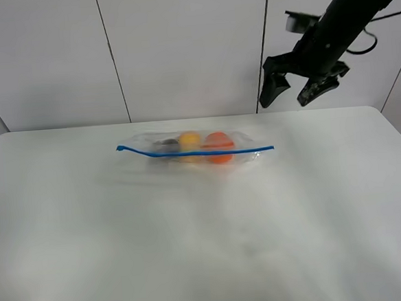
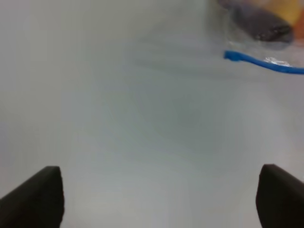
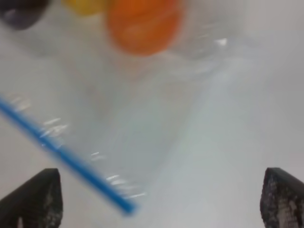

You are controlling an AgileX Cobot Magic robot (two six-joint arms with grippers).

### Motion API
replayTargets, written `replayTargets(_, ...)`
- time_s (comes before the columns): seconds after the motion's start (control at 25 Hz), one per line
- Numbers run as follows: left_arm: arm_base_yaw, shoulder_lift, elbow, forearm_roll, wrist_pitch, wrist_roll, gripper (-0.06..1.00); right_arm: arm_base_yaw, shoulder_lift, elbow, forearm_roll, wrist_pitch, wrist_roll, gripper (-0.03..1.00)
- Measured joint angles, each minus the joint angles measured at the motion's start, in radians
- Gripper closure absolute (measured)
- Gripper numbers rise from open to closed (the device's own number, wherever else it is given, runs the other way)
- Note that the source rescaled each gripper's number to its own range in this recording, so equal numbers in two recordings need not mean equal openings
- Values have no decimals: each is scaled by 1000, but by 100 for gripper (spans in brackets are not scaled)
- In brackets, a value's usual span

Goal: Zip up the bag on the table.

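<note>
White matte surface (image 1: 207,246) holds clear crinkly blue-zippered plastic bag (image 1: 195,148) at centre frame; both grippers' jaws released, slippery bag could slide when pinched.

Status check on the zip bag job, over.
Left gripper open, empty. Right gripper open, raised beyond the bag's right end. Clear plastic zip bag with blue strip on the white table, untouched. Nothing in the way.

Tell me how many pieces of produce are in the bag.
3, inside the bag: dark eggplant leftmost, yellow pear in the middle, orange rightmost. More could be hidden behind.
</note>
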Motion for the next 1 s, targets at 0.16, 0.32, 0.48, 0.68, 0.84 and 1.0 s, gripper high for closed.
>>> replayTargets(0.16,0,-58,108,84,2,-28,-4,-51,-36,-1,-105,0,53,4)
replayTargets(0.32,0,-103,208,98,7,-31,-4,-145,-96,52,-126,-2,55,4)
replayTargets(0.48,0,-132,251,101,7,-44,-3,-230,-232,232,-134,-3,55,4)
replayTargets(0.68,0,-164,284,101,7,-55,-3,-274,-465,457,-151,0,55,4)
replayTargets(0.84,-1,-211,321,101,5,-90,-3,-274,-663,600,-152,1,59,4)
replayTargets(1.0,-1,-313,381,101,5,-152,-3,-274,-863,718,-155,1,93,4)
